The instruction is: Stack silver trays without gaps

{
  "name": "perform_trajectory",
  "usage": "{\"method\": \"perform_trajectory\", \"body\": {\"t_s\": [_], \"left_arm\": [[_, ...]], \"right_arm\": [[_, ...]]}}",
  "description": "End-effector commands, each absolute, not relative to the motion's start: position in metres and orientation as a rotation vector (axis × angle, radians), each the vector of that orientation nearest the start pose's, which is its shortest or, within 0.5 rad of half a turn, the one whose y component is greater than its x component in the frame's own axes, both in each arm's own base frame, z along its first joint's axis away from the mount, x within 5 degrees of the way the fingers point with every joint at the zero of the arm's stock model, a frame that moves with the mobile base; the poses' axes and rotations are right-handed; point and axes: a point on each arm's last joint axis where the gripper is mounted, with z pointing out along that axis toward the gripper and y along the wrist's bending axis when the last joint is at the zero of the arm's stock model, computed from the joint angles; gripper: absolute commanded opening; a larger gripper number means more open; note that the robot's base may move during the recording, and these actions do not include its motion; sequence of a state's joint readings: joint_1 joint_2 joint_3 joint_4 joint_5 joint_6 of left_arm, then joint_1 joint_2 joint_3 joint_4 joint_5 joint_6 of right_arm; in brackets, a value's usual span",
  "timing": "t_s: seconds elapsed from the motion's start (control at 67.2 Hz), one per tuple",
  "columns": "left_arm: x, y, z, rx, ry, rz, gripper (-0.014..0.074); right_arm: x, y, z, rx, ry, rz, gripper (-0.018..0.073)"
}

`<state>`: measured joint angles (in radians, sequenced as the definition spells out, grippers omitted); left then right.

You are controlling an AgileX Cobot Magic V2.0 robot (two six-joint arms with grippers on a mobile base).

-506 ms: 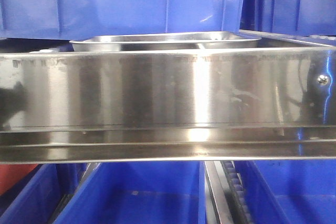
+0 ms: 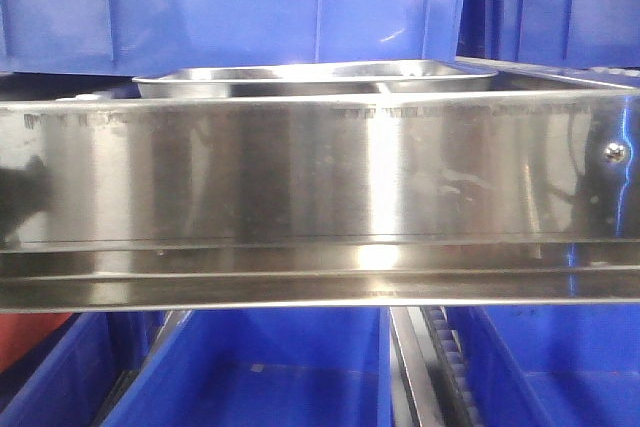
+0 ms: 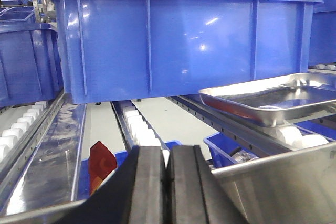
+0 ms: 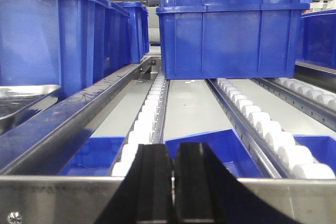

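A shiny silver tray (image 2: 315, 79) lies on the roller shelf, just behind the brushed-steel front rail (image 2: 320, 177). The left wrist view has the same silver tray (image 3: 273, 100) ahead and to the right, resting on white rollers. In the right wrist view only a corner of the silver tray (image 4: 23, 95) shows at the left edge. My left gripper (image 3: 167, 153) is shut and empty, low in front of the rail, apart from the tray. My right gripper (image 4: 172, 150) is likewise shut and empty at the rail. I cannot tell whether more than one tray lies there.
Large blue bins (image 3: 178, 45) stand on the shelf behind the tray, and more blue bins (image 4: 231, 30) sit further right. Roller lanes (image 4: 252, 119) run away from me. Lower blue bins (image 2: 260, 367) sit below the rail. A red object (image 3: 101, 163) lies in one lower bin.
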<state>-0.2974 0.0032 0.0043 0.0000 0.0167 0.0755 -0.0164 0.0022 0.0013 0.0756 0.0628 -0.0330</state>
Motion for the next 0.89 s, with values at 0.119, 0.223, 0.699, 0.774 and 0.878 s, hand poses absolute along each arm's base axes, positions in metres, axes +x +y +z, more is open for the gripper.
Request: {"method": "perform_trajectory", "body": {"t_s": [0.119,0.223,0.699,0.774,0.878], "left_arm": [[0.054,-0.016,0.213,0.275,1.46,-0.18,-0.0016],[0.054,-0.016,0.214,0.276,1.455,-0.178,-0.0016],[0.053,-0.016,0.216,0.271,1.429,-0.18,-0.0016],[0.053,-0.016,0.221,0.273,1.439,-0.179,-0.0016],[0.048,-0.015,0.241,0.273,1.441,-0.179,-0.0016]], "right_arm": [[0.056,-0.001,0.21,0.035,1.52,0.016,-0.0017],[0.056,-0.001,0.21,0.035,1.52,0.016,-0.0017],[0.055,-0.001,0.219,0.038,1.415,0.011,-0.0017],[0.053,-0.001,0.232,0.036,1.401,0.013,-0.0017],[0.045,0.0,0.259,0.029,1.41,0.018,-0.0017]]}}
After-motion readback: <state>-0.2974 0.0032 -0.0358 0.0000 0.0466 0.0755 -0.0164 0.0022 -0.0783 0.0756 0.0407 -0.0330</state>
